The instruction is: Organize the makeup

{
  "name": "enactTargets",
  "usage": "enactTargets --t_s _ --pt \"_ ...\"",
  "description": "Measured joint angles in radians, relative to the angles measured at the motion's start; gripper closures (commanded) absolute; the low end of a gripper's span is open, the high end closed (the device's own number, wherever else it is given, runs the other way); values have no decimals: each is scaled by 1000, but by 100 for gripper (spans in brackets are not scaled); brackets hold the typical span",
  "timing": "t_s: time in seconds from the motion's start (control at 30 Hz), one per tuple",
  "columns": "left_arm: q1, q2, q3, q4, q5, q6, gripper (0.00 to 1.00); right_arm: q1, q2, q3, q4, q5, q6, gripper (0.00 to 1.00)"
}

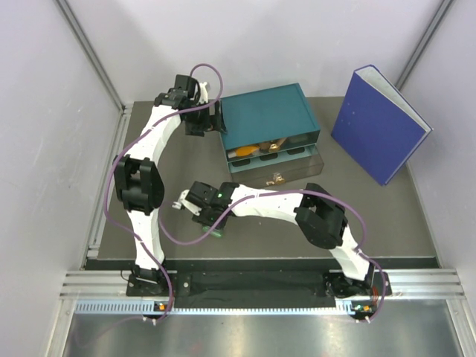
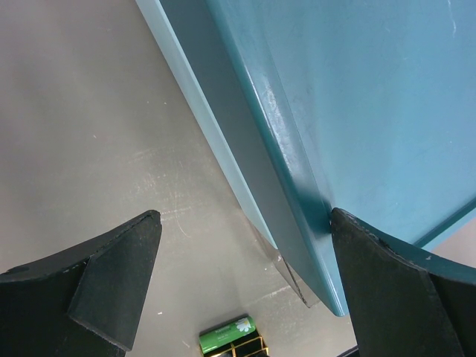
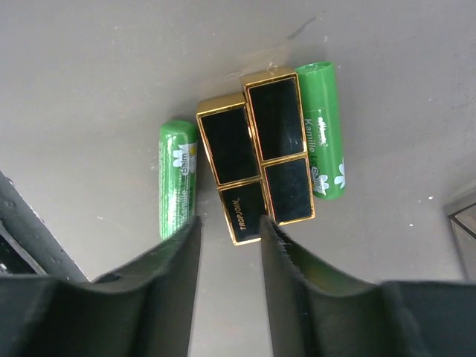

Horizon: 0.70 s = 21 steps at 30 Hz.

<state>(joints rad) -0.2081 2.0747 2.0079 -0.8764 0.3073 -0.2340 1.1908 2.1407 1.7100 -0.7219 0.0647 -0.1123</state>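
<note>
Two black-and-gold cases [image 3: 232, 160] lie lengthwise toward the right gripper [image 3: 229, 227], its parted, empty jaws bracketing the lettered one's near end.

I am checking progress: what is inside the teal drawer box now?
At the front of the teal drawer box, an orange tube and brownish pieces show. Its top covers whatever lies deeper.

Items that were counted: two green cylindrical plastic balm tubes (one tube [image 3: 178, 178], other tube [image 3: 325, 130]); two black rectangular gold-edged cases (one case [image 3: 234, 175], other case [image 3: 281, 145]); one teal drawer box [image 1: 269, 115]; one blue binder [image 1: 379, 123], far right. The drawer contents could not be counted.
</note>
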Motion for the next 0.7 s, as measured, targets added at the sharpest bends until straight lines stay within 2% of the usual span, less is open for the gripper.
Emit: enactTargets --t_s 0.1,0.13,0.23,0.37,0.4,0.47,0.5,0.7 --pt "0 0 -1 1 2 0 1 -4 0 0 0 -3 4 88" --pt "0 0 -1 1 2 0 1 -5 0 0 0 -3 5 95" --pt "1 0 -1 1 2 0 1 -11 0 0 2 -5 10 99" --pt "1 0 -1 1 2 0 1 -14 0 0 2 -11 13 90" --pt "1 0 -1 1 2 0 1 -14 0 0 3 -11 12 79" --pt "1 0 -1 1 2 0 1 -16 0 -1 5 -13 16 73" --pt "1 0 -1 1 2 0 1 -18 0 -2 6 -13 18 66" --pt "1 0 -1 1 2 0 1 -23 -1 -9 28 -12 18 65"
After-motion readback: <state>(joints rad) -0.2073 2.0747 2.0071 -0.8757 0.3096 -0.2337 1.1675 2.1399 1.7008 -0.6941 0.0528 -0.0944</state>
